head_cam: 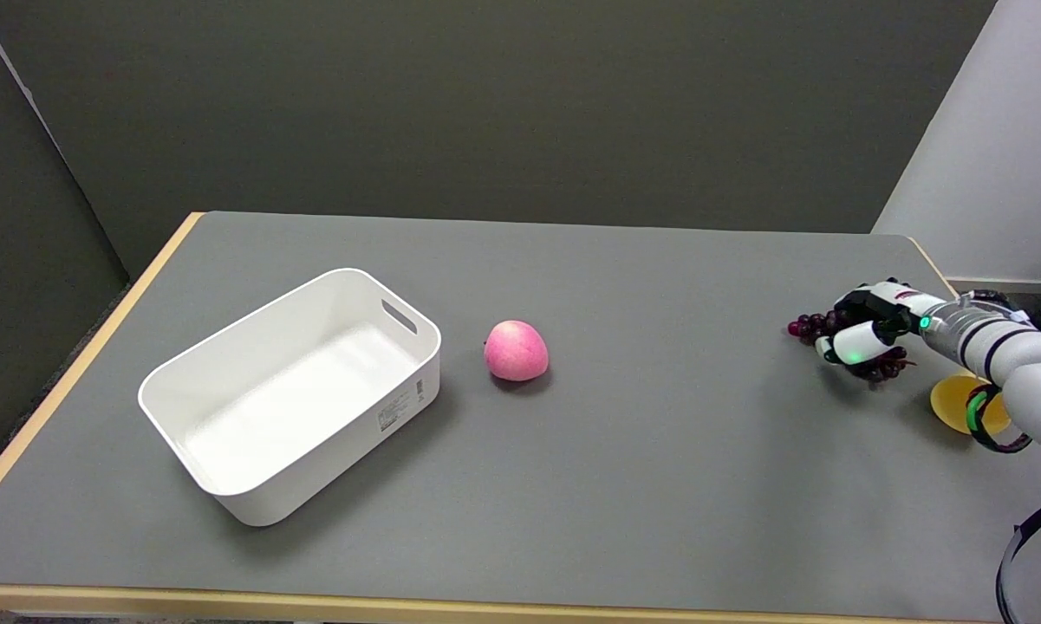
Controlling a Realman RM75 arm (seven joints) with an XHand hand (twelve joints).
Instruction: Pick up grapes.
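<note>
While the right hand (867,334) is closing around the grapes (810,326) at three o'clock on the bench (659,451), fingers are wrapping the bunch; a loose hold is risking berries tearing off; the bunch is possibly slipping during lifting.

The table (659,451) has a matt grey top, smooth and without glare, edged by a pale wood-look strip. The white bin (286,407) looks like smooth plastic with a soft sheen along its rim. The pink fruit (516,350) has a smooth, faintly satin skin. The grapes (810,326) are dark and slightly glossy. The right hand (867,334) shows smooth white and black plastic-looking shells.
</note>
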